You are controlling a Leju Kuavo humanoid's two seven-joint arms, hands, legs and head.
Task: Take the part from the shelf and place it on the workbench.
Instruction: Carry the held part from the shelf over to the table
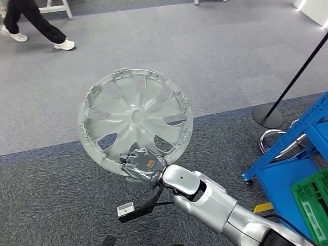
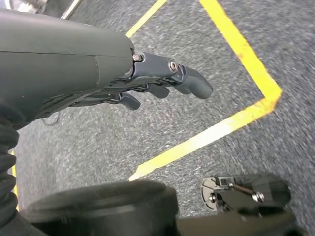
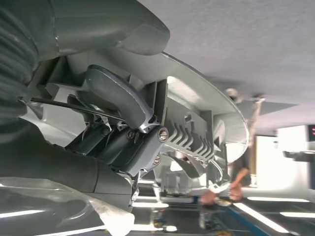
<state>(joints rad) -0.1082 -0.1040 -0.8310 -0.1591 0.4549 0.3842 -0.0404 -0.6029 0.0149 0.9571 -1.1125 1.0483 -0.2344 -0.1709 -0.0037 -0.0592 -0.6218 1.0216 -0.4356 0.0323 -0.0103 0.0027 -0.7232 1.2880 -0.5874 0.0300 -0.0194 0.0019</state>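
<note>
A person's legs (image 1: 37,25) were off at the far left on the grey carpet (image 1: 217,56). The left hand (image 2: 163,81) hung over yellow floor tape (image 2: 237,113), fingers loosely apart with nothing in them. Mid-frame, the silver wheel cover (image 1: 135,117) was up in the air, the right hand (image 1: 143,165) gripping its near rim, fingers wrapped round the edge. A blue shelf (image 1: 293,154) sat far right.

Grey carpeted floor (image 1: 217,56), darker band nearer in. Standing on it: round black stand base (image 1: 267,117) with slanting pole, blue shelf frame (image 1: 288,141) at right, a person's white shoes (image 1: 64,45) far left. Yellow tape lines (image 2: 237,118) in the left wrist view.
</note>
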